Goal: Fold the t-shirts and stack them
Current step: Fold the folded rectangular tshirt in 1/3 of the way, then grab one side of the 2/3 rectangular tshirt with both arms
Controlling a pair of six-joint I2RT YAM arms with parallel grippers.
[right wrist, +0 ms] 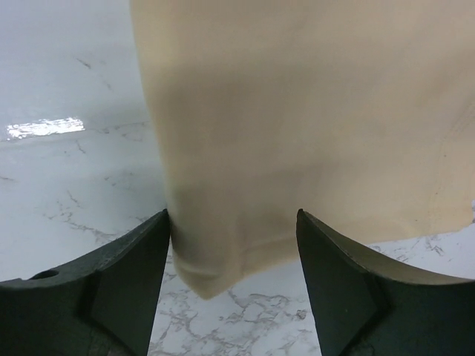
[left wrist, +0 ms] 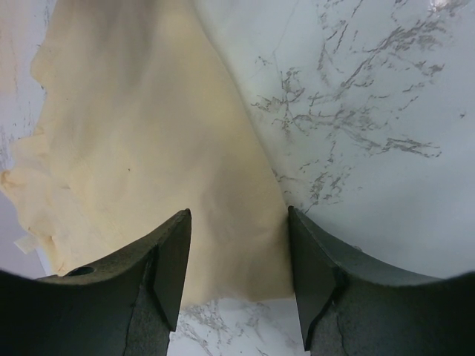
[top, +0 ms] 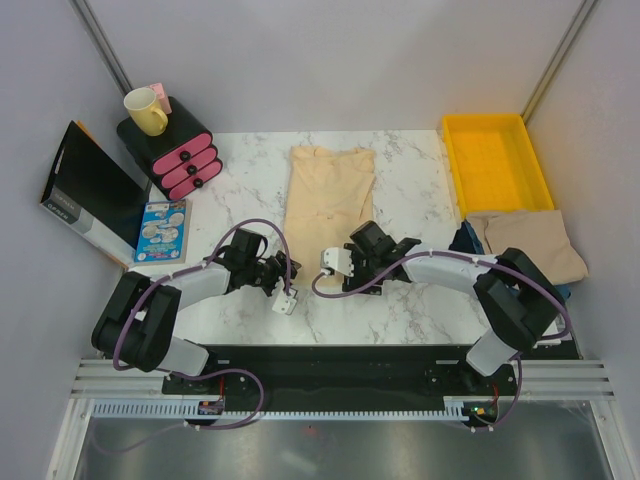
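A folded cream t-shirt (top: 330,190) lies lengthwise on the marble table (top: 420,290), at its middle. My left gripper (top: 284,296) hovers near its front left and stands open; in the left wrist view the shirt's (left wrist: 133,148) lower edge shows between the fingers (left wrist: 167,267) of the gripper (left wrist: 238,216), untouched. My right gripper (top: 335,262) is at the shirt's front edge, open too. In the right wrist view a folded corner of the shirt (right wrist: 297,111) lies between the spread jaws of the gripper (right wrist: 232,215), not pinched. A second, tan t-shirt (top: 530,245) lies folded at the right.
A yellow tray (top: 495,160) stands at the back right. The tan shirt rests on a dark blue cloth (top: 465,240). At the back left are a pink drawer unit (top: 185,160) with a yellow mug (top: 146,110), a black box (top: 85,195) and a blue booklet (top: 162,230).
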